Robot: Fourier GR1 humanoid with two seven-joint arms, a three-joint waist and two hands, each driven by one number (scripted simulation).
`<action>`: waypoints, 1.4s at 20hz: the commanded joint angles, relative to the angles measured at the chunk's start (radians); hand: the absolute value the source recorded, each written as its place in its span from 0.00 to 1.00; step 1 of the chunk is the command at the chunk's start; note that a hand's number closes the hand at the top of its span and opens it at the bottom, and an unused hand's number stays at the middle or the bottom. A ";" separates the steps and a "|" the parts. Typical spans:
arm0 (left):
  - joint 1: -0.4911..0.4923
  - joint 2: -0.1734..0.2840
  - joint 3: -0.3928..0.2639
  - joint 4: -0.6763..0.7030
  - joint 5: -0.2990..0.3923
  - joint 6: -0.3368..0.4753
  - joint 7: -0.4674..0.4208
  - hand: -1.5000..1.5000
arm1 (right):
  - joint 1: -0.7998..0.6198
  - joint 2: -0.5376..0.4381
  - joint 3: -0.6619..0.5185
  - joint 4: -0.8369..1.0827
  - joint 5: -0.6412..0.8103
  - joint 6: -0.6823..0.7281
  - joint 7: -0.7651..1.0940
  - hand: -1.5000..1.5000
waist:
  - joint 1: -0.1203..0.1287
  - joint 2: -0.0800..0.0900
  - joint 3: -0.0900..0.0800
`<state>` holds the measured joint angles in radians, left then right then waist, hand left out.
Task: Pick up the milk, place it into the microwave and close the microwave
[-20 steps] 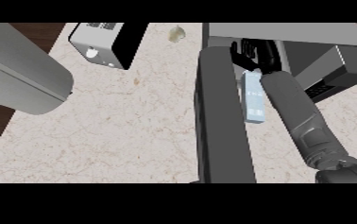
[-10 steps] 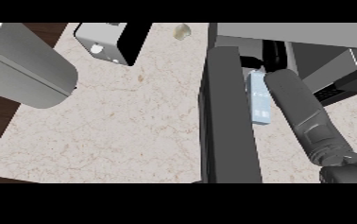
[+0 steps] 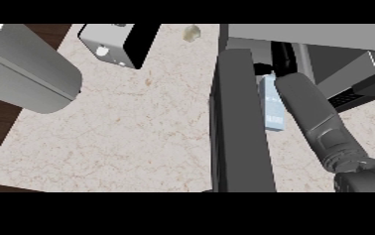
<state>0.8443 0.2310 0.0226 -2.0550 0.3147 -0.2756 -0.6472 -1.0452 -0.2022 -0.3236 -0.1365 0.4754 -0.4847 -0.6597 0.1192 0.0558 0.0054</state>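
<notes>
Pale speckled stone makes up the counter (image 3: 132, 130), which fills the left and middle of the head view and ends in a dark strip of floor at about 8 o'clock and 10 o'clock. Most of its surface lies bare between the grey cylinder and the microwave door.

At 11 o'clock, touching the top border, sits a small white and black appliance (image 3: 121, 43), and just to its right a small pale object (image 3: 191, 32) too blurred to identify. Both stand well apart from the microwave door.

The microwave door (image 3: 238, 125) stands open, seen edge-on as a long dark slab running from 12 o'clock down to 6 o'clock, right of centre. Behind it, at 1 to 2 o'clock, the grey microwave (image 3: 307, 35) shows its top edge and dark opening.

The milk (image 3: 273, 107), a pale blue carton, lies in the narrow gap just right of the door, squeezed between that slab and the right forearm, its upper end at the mouth of the cavity. The right hand (image 3: 284, 55) shows only as dark fingers above the carton's top end inside the opening; whether they curl round the carton or not, I cannot tell.

A broad grey cylinder stands at 9 to 10 o'clock; the left arm lies outside the view.
</notes>
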 commanded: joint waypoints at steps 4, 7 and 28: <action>-0.004 -0.009 -0.052 0.004 -0.028 -0.025 0.000 0.00 | 0.050 0.014 -0.045 0.007 -0.050 0.117 -0.110 0.00 | -0.015 -0.009 0.000; -0.021 -0.034 -0.094 0.002 -0.061 -0.005 0.019 0.00 | 0.024 0.008 -0.061 0.004 -0.069 0.181 -0.111 0.00 | -0.035 -0.020 -0.001; -0.187 -0.128 -0.356 -0.108 -0.313 0.120 0.282 0.00 | 0.331 0.081 -0.042 -0.132 -0.155 0.505 -0.307 0.00 | -0.133 -0.062 -0.006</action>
<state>0.7024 0.1178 -0.2810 -2.1309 0.0388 -0.1790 -0.4437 -0.7840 -0.1386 -0.3795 -0.2222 0.3350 -0.0315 -0.9367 -0.0013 -0.0015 0.0002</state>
